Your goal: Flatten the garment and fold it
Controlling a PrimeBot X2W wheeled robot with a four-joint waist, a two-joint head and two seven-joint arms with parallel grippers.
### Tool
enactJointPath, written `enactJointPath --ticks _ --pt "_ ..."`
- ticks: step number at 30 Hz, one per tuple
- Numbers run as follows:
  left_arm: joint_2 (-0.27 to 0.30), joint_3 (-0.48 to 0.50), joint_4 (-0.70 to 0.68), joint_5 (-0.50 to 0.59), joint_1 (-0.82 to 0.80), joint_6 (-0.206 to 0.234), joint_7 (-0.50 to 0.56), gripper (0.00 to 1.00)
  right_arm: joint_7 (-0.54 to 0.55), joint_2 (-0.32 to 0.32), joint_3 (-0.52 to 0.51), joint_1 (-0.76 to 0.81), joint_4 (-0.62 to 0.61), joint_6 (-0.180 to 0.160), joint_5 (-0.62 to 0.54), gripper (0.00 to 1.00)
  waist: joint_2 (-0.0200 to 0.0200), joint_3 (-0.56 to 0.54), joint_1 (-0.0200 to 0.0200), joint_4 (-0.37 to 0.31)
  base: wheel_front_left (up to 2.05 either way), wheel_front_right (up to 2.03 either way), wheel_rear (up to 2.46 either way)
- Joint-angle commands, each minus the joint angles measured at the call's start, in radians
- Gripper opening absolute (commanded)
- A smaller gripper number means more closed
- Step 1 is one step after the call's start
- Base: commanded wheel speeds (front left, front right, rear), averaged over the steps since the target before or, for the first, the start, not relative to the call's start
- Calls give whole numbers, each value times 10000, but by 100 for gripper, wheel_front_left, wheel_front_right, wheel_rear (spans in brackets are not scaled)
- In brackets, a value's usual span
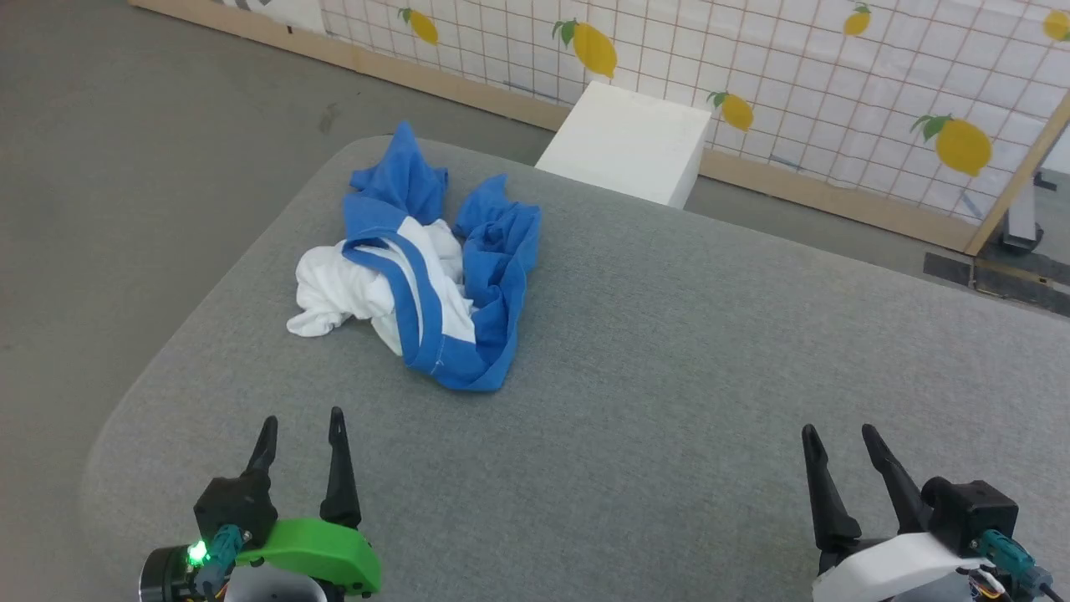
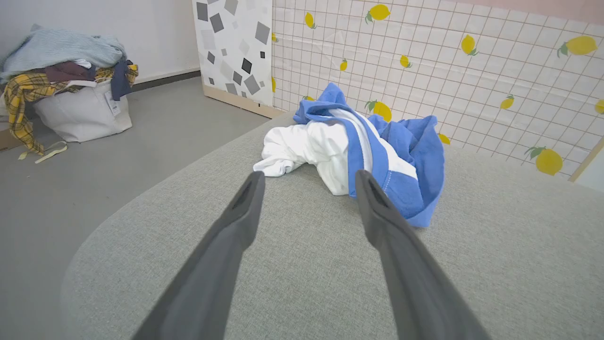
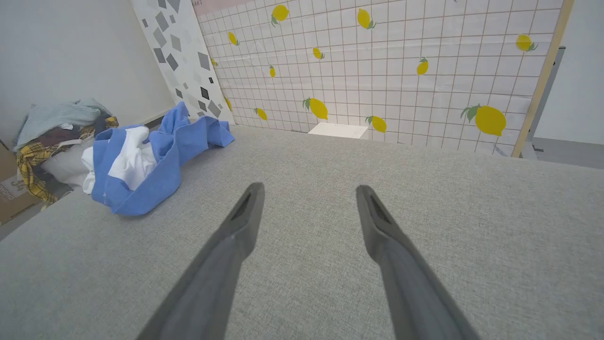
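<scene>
Far left corner of the table (image 1: pixel 669 351): garment (image 1: pixel 418 267), a crumpled heap, white cloth bunched toward the left edge, blue cloth wrapped over it.
Long axis: far edge to near edge; blue peak points far, blue fold lies nearest.
Left hand (image 1: pixel 303 418): fingers wide apart, empty, by the near edge, short of the garment.
Right hand (image 1: pixel 838 431): fingers wide apart, empty, near right corner, well apart from the garment.

A white box (image 1: pixel 627 138) stands beyond the bench's (image 1: pixel 669 376) far edge, before a lemon-print panel (image 1: pixel 794 75); a heaped laundry bag (image 2: pixel 80 111) sits on the floor (image 2: pixel 118 156).
</scene>
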Motion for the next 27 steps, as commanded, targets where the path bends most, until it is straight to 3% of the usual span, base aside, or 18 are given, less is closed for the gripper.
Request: enactJointPath --ticks 1,27 --pt "-42 -12 61 -70 154 76 -124 100 -126 5 -16 97 66 -12 155 100 0 14 0 78 0 0 0" --pt "-53 -1 420 -397 199 173 -642 100 -648 7 -139 184 596 -15 674 100 0 126 0 718 0 0 0"
